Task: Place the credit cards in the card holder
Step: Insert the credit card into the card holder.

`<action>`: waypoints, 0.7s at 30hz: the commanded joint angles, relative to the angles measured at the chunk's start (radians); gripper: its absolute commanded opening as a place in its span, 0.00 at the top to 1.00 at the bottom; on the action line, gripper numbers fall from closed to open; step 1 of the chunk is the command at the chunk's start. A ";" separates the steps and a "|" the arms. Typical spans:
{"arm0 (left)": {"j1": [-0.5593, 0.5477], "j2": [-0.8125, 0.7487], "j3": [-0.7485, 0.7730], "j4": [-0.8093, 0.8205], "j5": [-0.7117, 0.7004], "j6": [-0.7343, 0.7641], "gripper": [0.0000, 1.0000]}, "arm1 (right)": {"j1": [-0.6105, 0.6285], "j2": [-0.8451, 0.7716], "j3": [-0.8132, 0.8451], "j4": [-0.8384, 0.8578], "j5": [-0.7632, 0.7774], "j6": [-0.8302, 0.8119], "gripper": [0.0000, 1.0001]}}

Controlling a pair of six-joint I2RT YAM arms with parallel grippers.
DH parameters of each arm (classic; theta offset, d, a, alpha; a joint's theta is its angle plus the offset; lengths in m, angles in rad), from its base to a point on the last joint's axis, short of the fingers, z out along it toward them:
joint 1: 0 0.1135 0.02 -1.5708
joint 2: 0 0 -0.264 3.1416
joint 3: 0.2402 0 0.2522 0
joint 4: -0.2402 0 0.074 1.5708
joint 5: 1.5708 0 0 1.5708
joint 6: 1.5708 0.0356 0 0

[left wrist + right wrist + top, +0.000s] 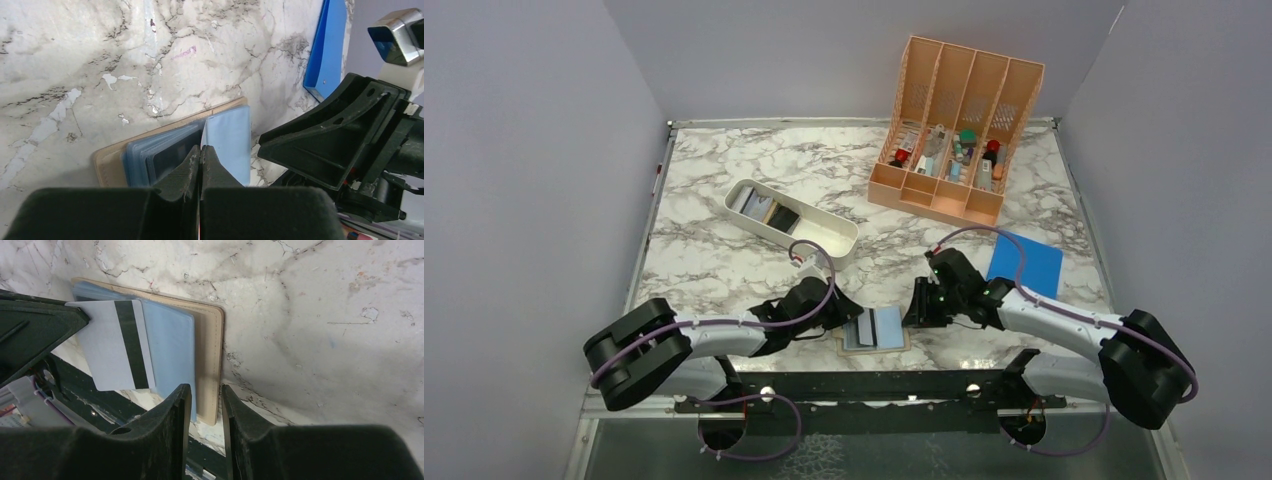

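The left claw (200, 150) pinches a striped credit card (107, 347) over the unfolded card holder (209, 350) on the surface (325, 315), while the right claw (206, 390) hovers alongside, jaws parted and empty.

arms (724, 325): white links, black joints | cables (809, 262): purple | fingers (160, 440): black

Top view looks down from behind; both wrist views closely share the card holder (170, 340).

The left hand (201, 150) covers part of the card holder (145, 155); the peach organizer (969, 75) holds indistinct items.
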 commanded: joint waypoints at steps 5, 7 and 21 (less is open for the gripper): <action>-0.021 0.064 0.002 0.033 -0.021 -0.010 1.00 | 0.001 0.022 -0.012 0.040 -0.009 -0.004 0.67; -0.023 0.062 -0.002 0.033 -0.027 -0.009 1.00 | 0.000 0.022 -0.015 0.043 -0.009 -0.004 0.67; -0.048 0.102 0.028 0.033 -0.022 0.018 0.86 | 0.001 0.016 -0.030 0.057 -0.019 0.010 0.68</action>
